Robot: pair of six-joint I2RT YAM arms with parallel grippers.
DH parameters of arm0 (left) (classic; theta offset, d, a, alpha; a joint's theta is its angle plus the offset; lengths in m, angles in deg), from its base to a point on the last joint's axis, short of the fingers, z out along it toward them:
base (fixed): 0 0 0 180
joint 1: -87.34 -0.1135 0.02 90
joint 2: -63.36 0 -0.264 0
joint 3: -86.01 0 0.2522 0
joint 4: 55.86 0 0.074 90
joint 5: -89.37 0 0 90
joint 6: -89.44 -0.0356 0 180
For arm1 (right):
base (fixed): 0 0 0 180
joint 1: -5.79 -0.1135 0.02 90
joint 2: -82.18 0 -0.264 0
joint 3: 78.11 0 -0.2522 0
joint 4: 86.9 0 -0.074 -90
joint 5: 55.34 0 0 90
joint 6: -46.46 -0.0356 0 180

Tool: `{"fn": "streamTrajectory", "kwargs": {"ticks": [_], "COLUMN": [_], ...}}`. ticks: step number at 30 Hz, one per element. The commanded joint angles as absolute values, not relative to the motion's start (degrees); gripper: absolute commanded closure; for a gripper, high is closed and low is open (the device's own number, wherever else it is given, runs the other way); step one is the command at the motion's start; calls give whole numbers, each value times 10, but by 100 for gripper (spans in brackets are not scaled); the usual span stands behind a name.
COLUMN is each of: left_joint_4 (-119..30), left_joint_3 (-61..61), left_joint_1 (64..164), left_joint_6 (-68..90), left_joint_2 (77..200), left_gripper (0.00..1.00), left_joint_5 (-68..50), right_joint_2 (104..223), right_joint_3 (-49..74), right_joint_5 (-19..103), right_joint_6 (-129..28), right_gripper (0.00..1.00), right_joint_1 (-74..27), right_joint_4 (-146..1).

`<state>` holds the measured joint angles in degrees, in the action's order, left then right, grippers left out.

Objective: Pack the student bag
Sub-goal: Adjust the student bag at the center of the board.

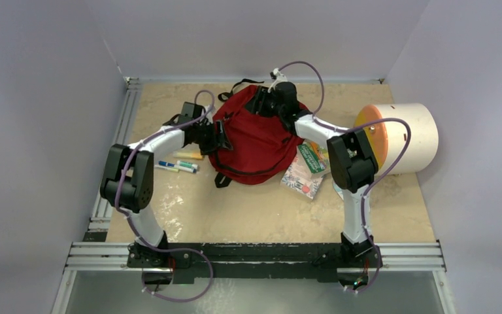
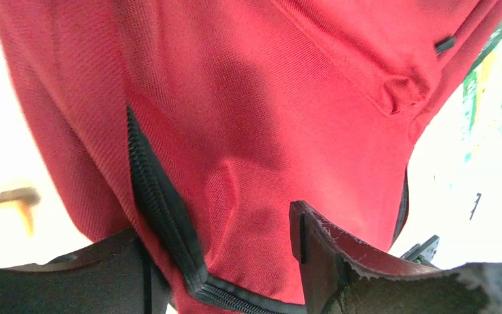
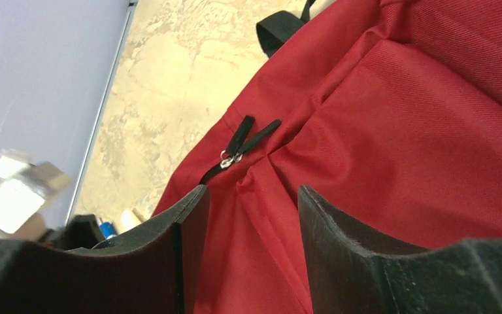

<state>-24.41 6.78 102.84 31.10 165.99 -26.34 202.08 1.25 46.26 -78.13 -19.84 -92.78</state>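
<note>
The student bag (image 1: 255, 140) lies in the middle of the table, dark red, with black straps at its far end. My left gripper (image 1: 214, 136) is at the bag's left edge. In the left wrist view my left gripper (image 2: 212, 219) is open, with a fold of the bag (image 2: 235, 98) and its black zipper (image 2: 157, 196) beyond the fingers. My right gripper (image 1: 271, 98) is at the bag's far top. In the right wrist view my right gripper (image 3: 251, 190) is open over a ridge of the bag (image 3: 399, 131), just below two black zipper pulls (image 3: 238, 147).
A cream cylinder (image 1: 408, 137) with an orange face (image 1: 372, 134) lies at the right. Booklets (image 1: 307, 167) lie beside the bag's right edge. Markers (image 1: 176, 165) and a yellow pencil (image 1: 188, 156) lie left of the bag. Walls enclose three sides.
</note>
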Motion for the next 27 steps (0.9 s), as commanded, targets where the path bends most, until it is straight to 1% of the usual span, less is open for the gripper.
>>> {"fn": "streamTrajectory", "kwargs": {"ticks": [1,3,6,10,15,17,20,24,27], "left_joint_4": [-189,-170,-156,-131,-130,-121,-107,-107,-111], "left_joint_3": [18,-2,-44,-146,-258,-305,-361,-409,-440], "left_joint_1": [999,988,975,968,973,981,1001,1018,1027], "left_joint_6": [284,272,253,219,168,145,112,82,67], "left_joint_2": [1602,1595,1604,1655,1740,1778,1830,1875,1905], "left_gripper": [40,39,37,37,38,42,47,57,59], "left_joint_5": [-218,-202,-181,-177,-215,-224,-224,-228,-218], "right_joint_2": [2009,2014,2030,2061,2092,2100,2106,2103,2101], "right_joint_3": [10,4,-12,-37,-46,-44,-37,-26,-20], "right_joint_5": [457,442,406,353,348,356,369,371,375], "right_joint_6": [-778,-775,-767,-749,-730,-728,-726,-724,-724], "right_gripper": [45,46,50,57,72,79,86,95,100], "right_joint_1": [-206,-208,-209,-210,-210,-210,-210,-210,-209], "right_joint_4": [-946,-937,-912,-879,-860,-856,-848,-847,-844]}}
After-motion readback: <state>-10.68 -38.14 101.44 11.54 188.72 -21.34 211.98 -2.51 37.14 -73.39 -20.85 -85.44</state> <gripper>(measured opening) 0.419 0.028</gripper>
